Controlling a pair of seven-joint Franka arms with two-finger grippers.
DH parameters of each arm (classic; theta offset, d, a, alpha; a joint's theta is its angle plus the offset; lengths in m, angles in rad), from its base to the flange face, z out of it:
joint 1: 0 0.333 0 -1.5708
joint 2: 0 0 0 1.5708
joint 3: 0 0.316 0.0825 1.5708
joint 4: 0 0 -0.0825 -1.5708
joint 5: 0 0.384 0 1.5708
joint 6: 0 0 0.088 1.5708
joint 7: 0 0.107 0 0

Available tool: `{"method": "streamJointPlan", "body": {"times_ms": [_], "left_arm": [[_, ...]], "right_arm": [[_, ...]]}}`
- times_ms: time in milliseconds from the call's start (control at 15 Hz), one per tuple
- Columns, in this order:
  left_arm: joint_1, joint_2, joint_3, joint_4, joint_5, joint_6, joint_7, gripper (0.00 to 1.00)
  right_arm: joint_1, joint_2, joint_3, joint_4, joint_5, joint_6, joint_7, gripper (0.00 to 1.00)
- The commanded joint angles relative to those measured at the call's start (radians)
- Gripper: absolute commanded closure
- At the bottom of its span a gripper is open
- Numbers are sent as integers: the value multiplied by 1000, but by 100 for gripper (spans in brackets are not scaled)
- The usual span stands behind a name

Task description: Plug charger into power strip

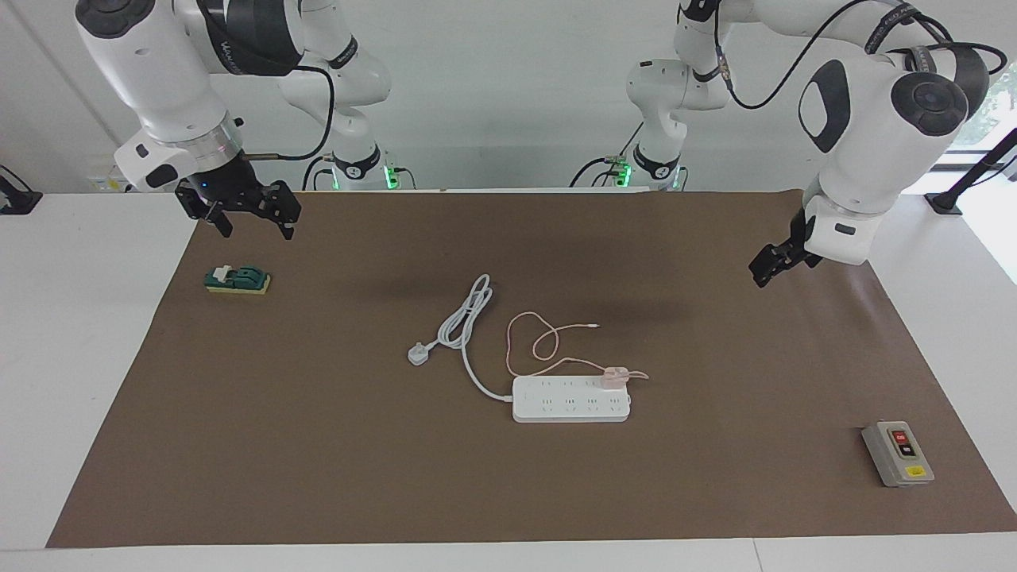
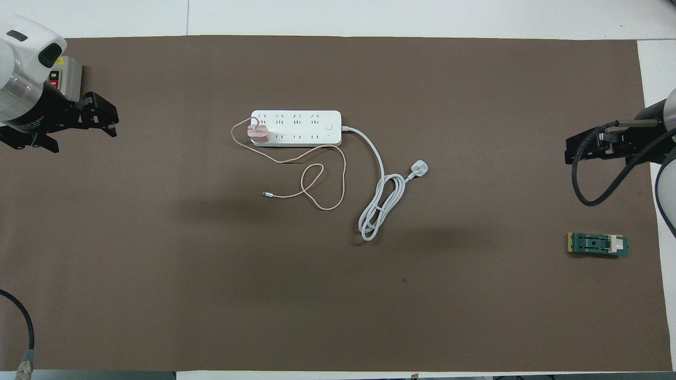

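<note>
The pale pink charger (image 1: 613, 376) stands on the white power strip (image 1: 570, 400), at its end toward the left arm, on the row nearer the robots. In the overhead view the charger (image 2: 259, 133) sits on the same end of the strip (image 2: 296, 128). Its thin pink cable (image 2: 322, 184) loops on the mat nearer the robots. My left gripper (image 1: 775, 262) is open and empty, raised over the mat near the left arm's end; it also shows in the overhead view (image 2: 79, 126). My right gripper (image 1: 250, 222) is open and empty, waiting over the mat's corner at the right arm's end.
The strip's thick white cord ends in a three-pin plug (image 1: 418, 353) lying on the mat. A grey switch box (image 1: 898, 453) stands far from the robots at the left arm's end. A small green and yellow device (image 1: 237, 280) lies below my right gripper.
</note>
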Motion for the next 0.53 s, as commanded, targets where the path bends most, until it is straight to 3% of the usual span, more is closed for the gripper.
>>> {"method": "streamJointPlan", "body": {"times_ms": [0, 333, 466], "left_arm": [[31, -36, -6, -36, -31, -27, 8, 0], [100, -137, -40, -108, -43, -74, 105, 0], [152, -204, -101, -215, -45, -52, 134, 0]], "right_arm": [[-18, -22, 12, -24, 17, 6, -6, 0], [-18, -22, 12, -24, 19, 6, -6, 0], [-18, -22, 12, -24, 17, 8, -6, 0]]}}
